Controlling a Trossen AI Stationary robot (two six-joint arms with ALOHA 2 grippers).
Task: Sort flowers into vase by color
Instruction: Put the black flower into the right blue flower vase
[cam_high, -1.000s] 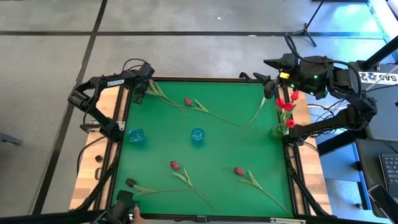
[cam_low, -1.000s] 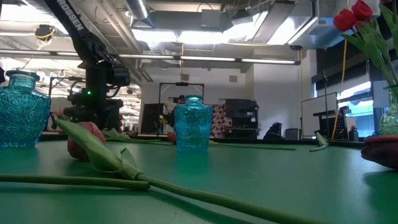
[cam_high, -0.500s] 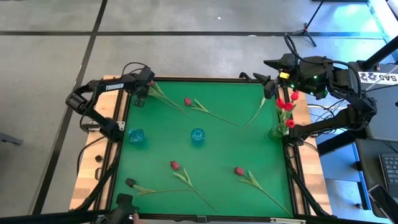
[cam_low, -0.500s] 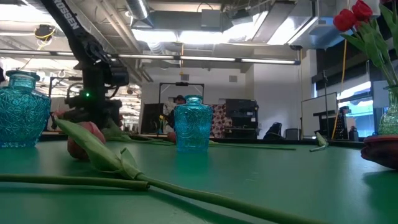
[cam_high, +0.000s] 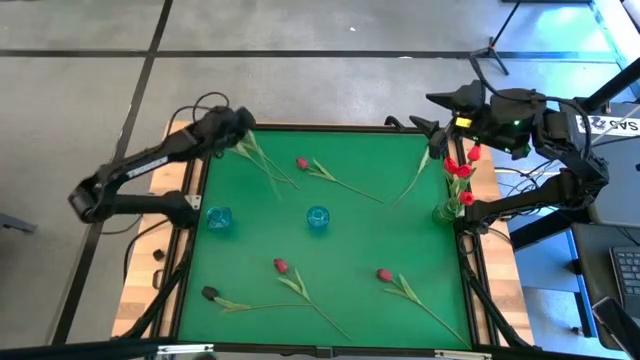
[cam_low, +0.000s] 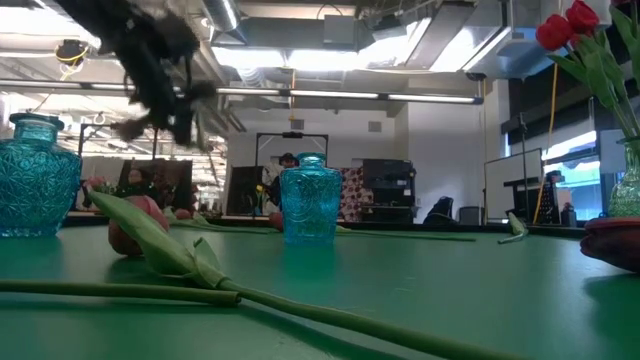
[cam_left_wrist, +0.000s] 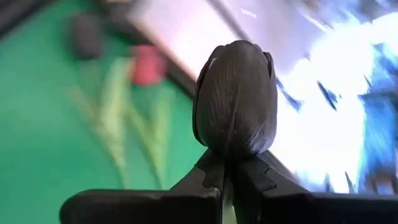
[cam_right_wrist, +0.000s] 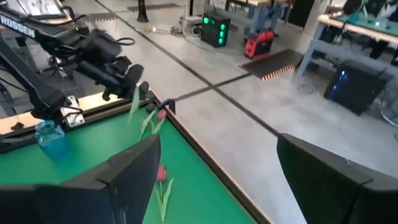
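While left gripper (cam_left_wrist: 227, 180) pinches black tulip (cam_left_wrist: 235, 96) below bud, stem (cam_high: 262, 165) slanting across mat, right gripper (cam_right_wrist: 214, 177) spread

Grey concrete floor (cam_high: 330, 80) w/ dark seam lines, ceiling strip lights (cam_low: 300, 58) & ducts overhead, dark doorway (cam_low: 270, 165) far back, desks (cam_right_wrist: 354, 37) w/ equipment, tripod legs (cam_high: 497, 45) nr bench.

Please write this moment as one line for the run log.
left gripper: shut on black tulip, lifted at far-left table corner | right gripper: open, waiting above red tulips in green vase | blue vases: hold no flowers
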